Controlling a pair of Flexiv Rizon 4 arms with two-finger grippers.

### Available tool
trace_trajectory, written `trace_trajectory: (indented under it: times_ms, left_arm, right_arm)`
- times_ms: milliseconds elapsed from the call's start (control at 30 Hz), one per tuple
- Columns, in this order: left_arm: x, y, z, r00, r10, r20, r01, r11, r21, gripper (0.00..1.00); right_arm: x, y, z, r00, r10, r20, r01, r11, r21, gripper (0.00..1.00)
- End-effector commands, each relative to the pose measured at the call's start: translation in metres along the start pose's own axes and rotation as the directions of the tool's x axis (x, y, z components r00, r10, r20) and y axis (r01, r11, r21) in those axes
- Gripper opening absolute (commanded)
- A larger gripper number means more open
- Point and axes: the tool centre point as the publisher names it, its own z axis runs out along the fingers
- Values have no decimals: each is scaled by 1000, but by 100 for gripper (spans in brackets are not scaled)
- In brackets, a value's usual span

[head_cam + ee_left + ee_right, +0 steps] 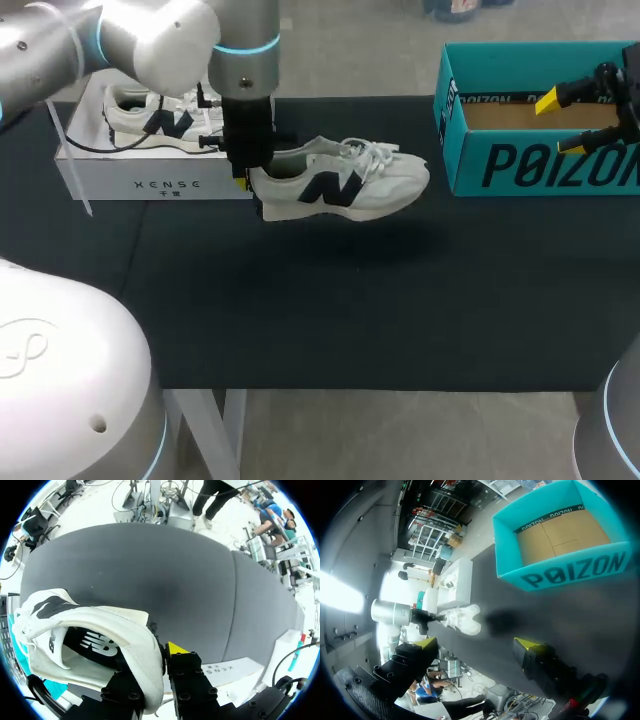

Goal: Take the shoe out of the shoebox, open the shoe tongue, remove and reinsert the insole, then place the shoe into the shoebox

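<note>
A white sneaker (340, 182) with a dark logo hangs just above the black table, toe pointing right. My left gripper (243, 180) is shut on its heel. In the left wrist view the heel collar (145, 655) is pinched between the fingers (176, 650), and the dark insole (92, 647) shows inside. The open teal shoebox (480, 160) stands at the far right, holding nothing. My right gripper (585, 105) hovers open over it. From the right wrist, the wide-apart fingertips (426, 643) frame the table, with the teal shoebox (570, 567) and the sneaker (462, 620) ahead.
A white box (150, 185) at the far left holds a second sneaker (140, 115); its edge (235, 672) lies beside my left gripper. The black table (330, 310) spreads out in front of the held shoe.
</note>
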Motion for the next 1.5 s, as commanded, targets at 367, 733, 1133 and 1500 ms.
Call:
trace_trajectory:
  times_ms: [367,733,1133,1500]
  left_arm:
    - [-27,-56,40,996,53,-65,-53,999,5,0]
    - [-2,-77,55,993,3,-122,-3,1000,-1,0]
    - [3,-69,85,991,31,-131,-24,998,56,0]
    - [-2,-74,52,997,47,65,-54,993,107,100]
  right_arm:
    - [0,0,0,1000,0,3,0,1000,0,100]
    - [0,0,0,1000,0,3,0,1000,0,100]
    - [0,0,0,1000,0,3,0,1000,0,100]
    - [0,0,0,1000,0,3,0,1000,0,100]
